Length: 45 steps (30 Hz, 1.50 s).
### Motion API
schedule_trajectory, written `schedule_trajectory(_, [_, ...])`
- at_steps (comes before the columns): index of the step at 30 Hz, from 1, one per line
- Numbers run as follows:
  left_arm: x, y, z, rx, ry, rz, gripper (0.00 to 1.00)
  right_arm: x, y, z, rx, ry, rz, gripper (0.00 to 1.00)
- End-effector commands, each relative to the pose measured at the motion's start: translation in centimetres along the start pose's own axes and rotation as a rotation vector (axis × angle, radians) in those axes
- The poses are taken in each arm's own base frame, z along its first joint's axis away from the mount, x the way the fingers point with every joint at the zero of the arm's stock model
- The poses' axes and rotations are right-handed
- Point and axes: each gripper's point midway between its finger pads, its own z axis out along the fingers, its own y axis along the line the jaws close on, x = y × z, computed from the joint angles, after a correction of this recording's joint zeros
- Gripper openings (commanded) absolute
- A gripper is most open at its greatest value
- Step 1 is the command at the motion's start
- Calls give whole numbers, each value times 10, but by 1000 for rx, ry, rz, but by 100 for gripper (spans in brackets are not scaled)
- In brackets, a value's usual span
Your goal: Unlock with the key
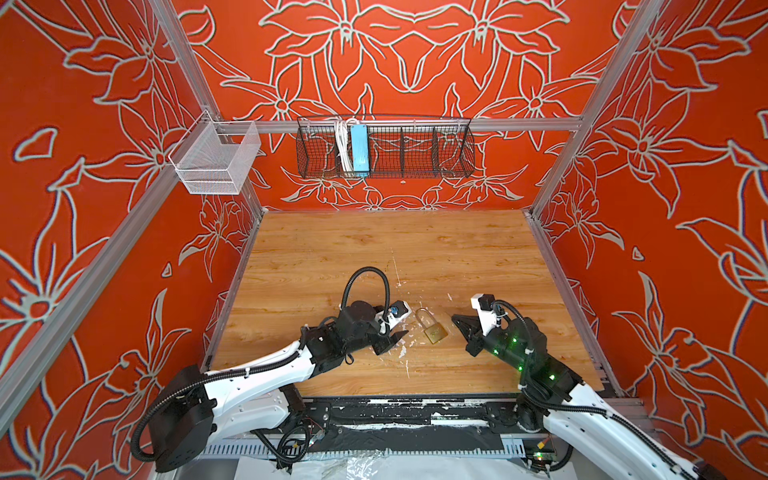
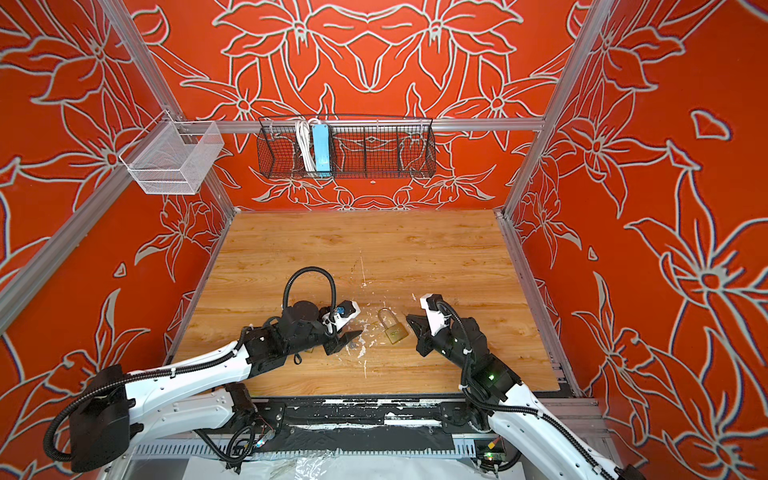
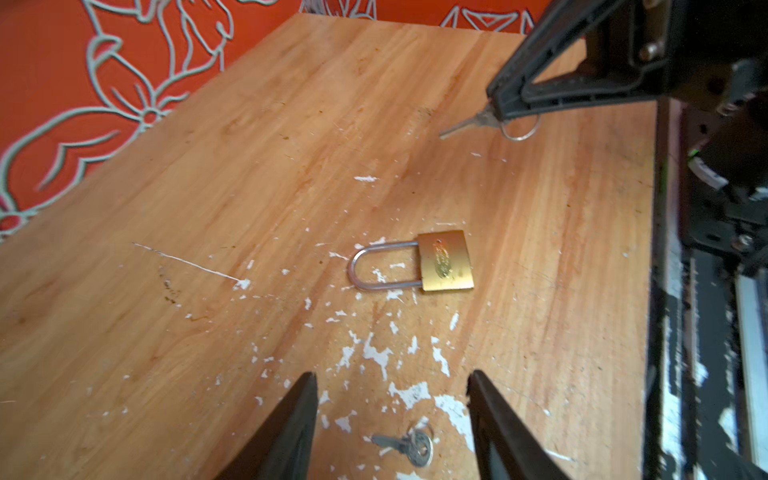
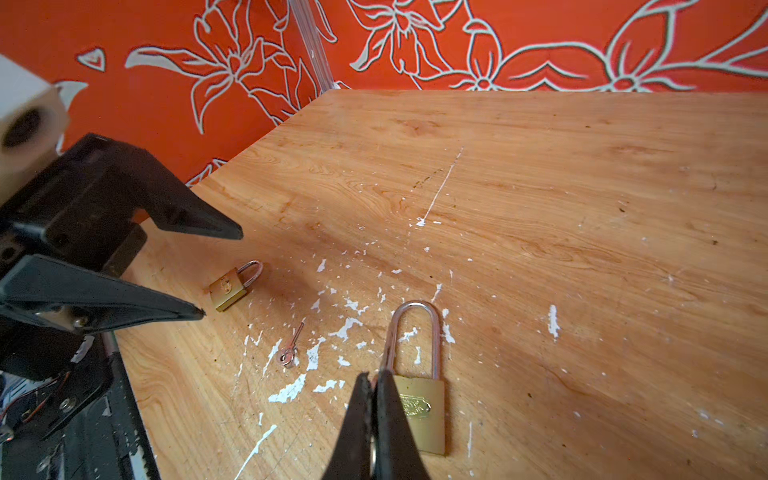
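A brass padlock (image 1: 434,332) (image 2: 395,332) with a long silver shackle lies flat on the wooden table (image 1: 374,249) between my two grippers. My right gripper (image 1: 454,318) (image 4: 374,376) is shut on a silver key (image 3: 463,124). In the left wrist view the key's blade sticks out past the fingertips and its ring hangs behind them. That gripper hovers well above the table, to the right of the padlock. My left gripper (image 1: 401,337) (image 3: 391,374) is open. A second small key (image 3: 409,444) (image 4: 291,347) lies loose on the table between its fingers.
A smaller brass padlock (image 4: 230,286) lies close to the left gripper's fingers. White chipped patches mark the wood around the padlock. A black wire basket (image 1: 384,149) and a white mesh basket (image 1: 216,160) hang on the back rail. A black rail runs along the front edge.
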Motion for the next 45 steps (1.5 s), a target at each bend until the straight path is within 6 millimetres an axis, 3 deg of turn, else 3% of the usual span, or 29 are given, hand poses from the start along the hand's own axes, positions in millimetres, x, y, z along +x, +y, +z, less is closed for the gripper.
schedule_trajectory(1, [-5, 18, 9, -91, -5, -191, 74, 6, -14, -1, 56, 9, 51, 0])
schedule_trajectory(3, [-2, 18, 19, -74, 57, -292, 78, 6, -23, -2, 98, 3, 64, 0])
schedule_trajectory(7, [5, 6, 40, -23, 206, -436, 78, 5, -37, -7, 150, -23, 87, 0])
schedule_trajectory(11, [19, 16, 57, -130, 258, -727, 78, 0, -43, -16, 183, -75, 89, 0])
schedule_trajectory(16, [44, 17, 72, -450, 475, -1153, 77, -9, -50, -33, 235, -160, 72, 0])
schedule_trajectory(19, [38, 8, 72, -613, 556, -1207, 71, -12, -51, -41, 250, -195, 72, 0])
schedule_trajectory(23, [36, 0, 76, -736, 601, -1279, 71, -11, -54, -47, 272, -205, 75, 0])
schedule_trajectory(30, [37, -11, 99, -709, 604, -1380, 72, -10, -67, -58, 357, -220, 86, 0])
schedule_trajectory(45, [48, -26, 124, -746, 696, -1451, 76, -10, -70, -59, 373, -227, 86, 0])
